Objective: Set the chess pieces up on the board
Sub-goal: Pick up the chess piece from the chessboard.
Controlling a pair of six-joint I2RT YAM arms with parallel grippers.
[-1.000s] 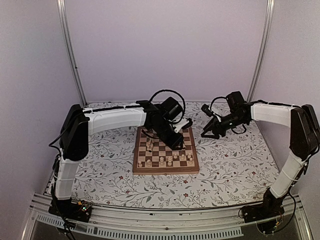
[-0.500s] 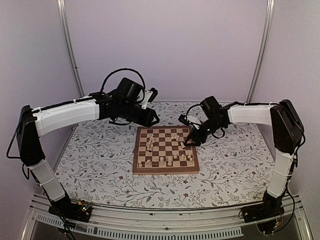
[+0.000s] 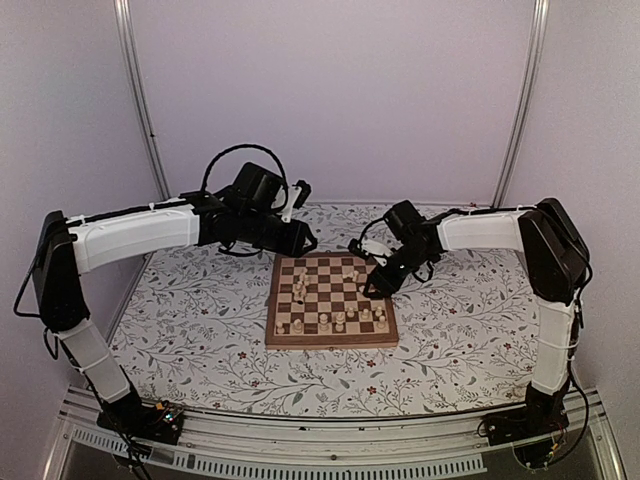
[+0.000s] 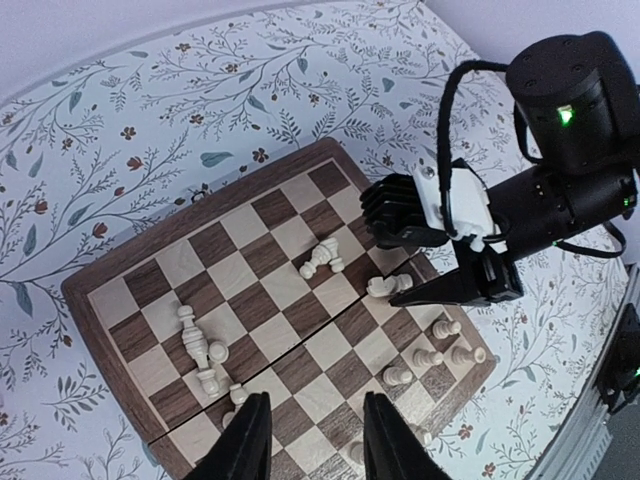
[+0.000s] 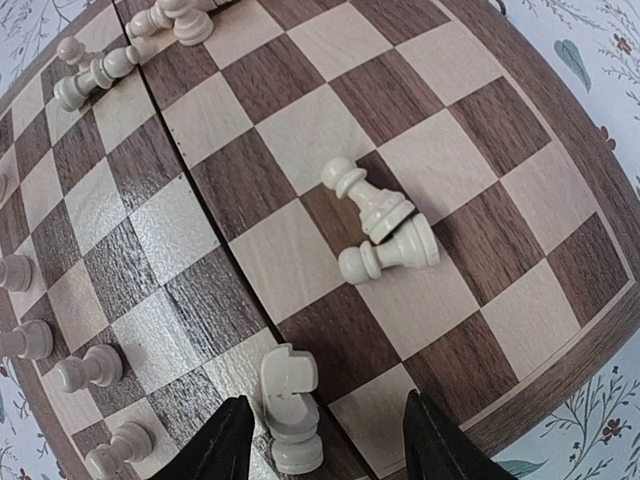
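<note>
The board lies mid-table with pale chess pieces on it. Several pawns stand along one edge. Others lie toppled, among them a pair and a cluster. My right gripper is open low over the board's right edge. A fallen knight lies between its fingers, close to the left one, ungripped. My left gripper is open and empty, held high above the board's back left corner.
A floral table cover surrounds the board. The right arm's black wrist and cables hang over the board's right side in the left wrist view. Pale walls and metal posts close off the back.
My left arm has swung up and off the board to the back left. My right arm has moved left and down to the board's right edge, over the fallen knight.
</note>
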